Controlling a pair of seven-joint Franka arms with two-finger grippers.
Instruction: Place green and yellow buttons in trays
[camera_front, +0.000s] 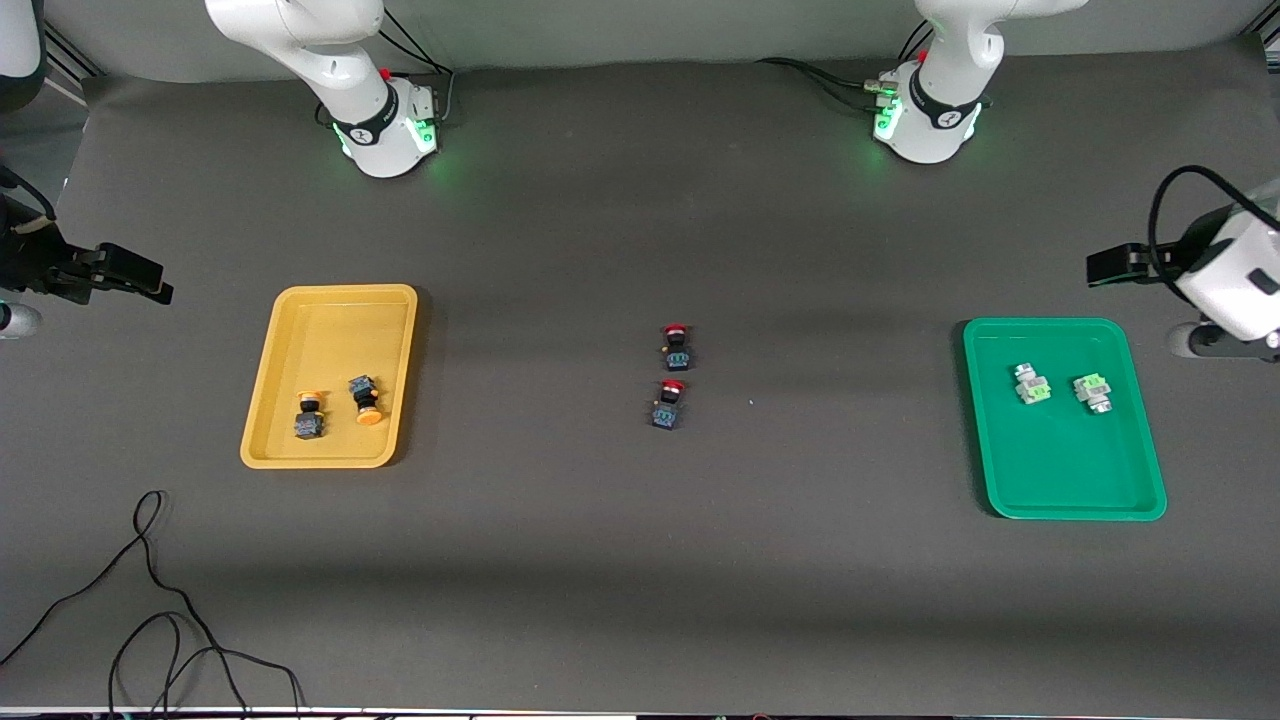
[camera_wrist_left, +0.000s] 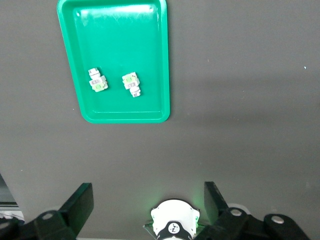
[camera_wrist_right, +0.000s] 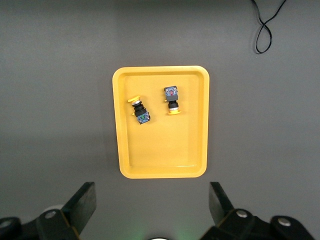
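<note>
Two yellow-capped buttons (camera_front: 309, 415) (camera_front: 366, 398) lie in the mustard yellow tray (camera_front: 330, 330) toward the right arm's end. Two green buttons (camera_front: 1032, 384) (camera_front: 1092, 391) lie in the green tray (camera_front: 1070, 470) toward the left arm's end. My left gripper (camera_wrist_left: 147, 192) is open and empty, held high beside the green tray (camera_wrist_left: 120, 35), which shows both green buttons (camera_wrist_left: 98, 81) (camera_wrist_left: 132, 84). My right gripper (camera_wrist_right: 152, 192) is open and empty, held high beside the yellow tray (camera_wrist_right: 165, 150), which shows both yellow buttons (camera_wrist_right: 140, 112) (camera_wrist_right: 172, 99).
Two red-capped dark switches (camera_front: 677, 346) (camera_front: 668, 404) stand on the dark mat midway between the trays. A loose black cable (camera_front: 150, 600) lies near the front camera at the right arm's end. The arm bases (camera_front: 385, 130) (camera_front: 925, 120) stand farthest from the front camera.
</note>
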